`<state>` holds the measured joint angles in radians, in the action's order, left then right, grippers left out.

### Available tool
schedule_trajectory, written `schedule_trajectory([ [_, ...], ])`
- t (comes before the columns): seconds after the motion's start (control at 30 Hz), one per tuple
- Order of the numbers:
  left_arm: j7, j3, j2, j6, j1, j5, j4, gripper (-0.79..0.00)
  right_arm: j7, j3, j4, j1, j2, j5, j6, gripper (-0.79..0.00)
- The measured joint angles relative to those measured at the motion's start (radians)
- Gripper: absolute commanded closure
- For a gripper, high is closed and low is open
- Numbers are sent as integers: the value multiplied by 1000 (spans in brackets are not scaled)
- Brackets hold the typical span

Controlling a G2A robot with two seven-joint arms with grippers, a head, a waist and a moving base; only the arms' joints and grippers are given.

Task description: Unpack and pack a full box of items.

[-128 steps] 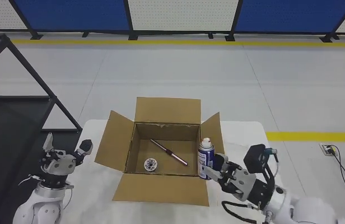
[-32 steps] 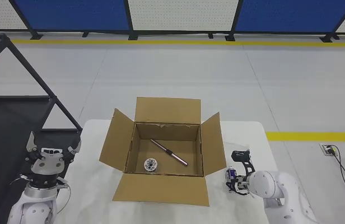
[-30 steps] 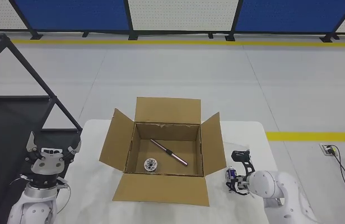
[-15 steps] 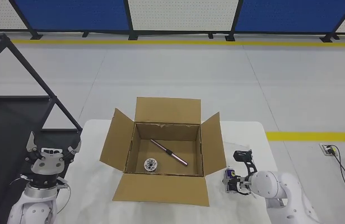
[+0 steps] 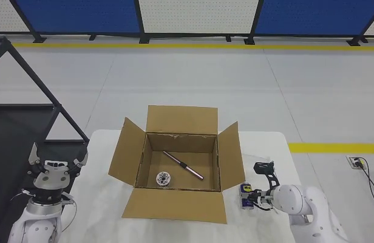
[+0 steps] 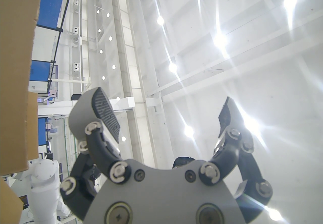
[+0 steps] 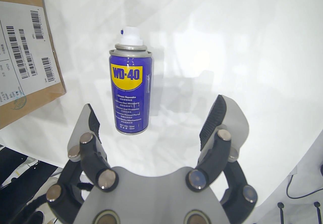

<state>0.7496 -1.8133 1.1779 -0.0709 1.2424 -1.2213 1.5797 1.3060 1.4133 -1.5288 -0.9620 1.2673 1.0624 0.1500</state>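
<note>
Right wrist view: spray can (image 7: 130, 91) lying on table (image 7: 214, 33), nozzle away from gripper

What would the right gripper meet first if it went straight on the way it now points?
Probably the blue spray can, lying on its side on the white table ahead of the open right gripper, though slightly off its centre line.

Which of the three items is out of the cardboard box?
The blue spray can with a white nozzle, on the table beside the box; the thin dark rod and small round piece lie inside.
</note>
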Motion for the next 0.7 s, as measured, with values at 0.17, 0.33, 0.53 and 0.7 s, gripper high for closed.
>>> schedule_trajectory([
  [0.17, 0, 0, 0, 0, 0, 0, 0, -785, 0, -6, 6, 7, -3, -1, 1, -785],
  [0.33, 0, 0, 0, 0, 0, 0, 0, -785, 1, -9, 13, 14, -5, -5, 5, -785],
  [0.53, 0, 0, 0, 0, 0, 0, 0, -785, 1, -13, 19, 18, -8, -9, 7, -785],
  [0.7, 0, 0, 0, 0, 0, 0, 0, -785, 0, -16, 22, 20, -10, -10, 9, -785],
])
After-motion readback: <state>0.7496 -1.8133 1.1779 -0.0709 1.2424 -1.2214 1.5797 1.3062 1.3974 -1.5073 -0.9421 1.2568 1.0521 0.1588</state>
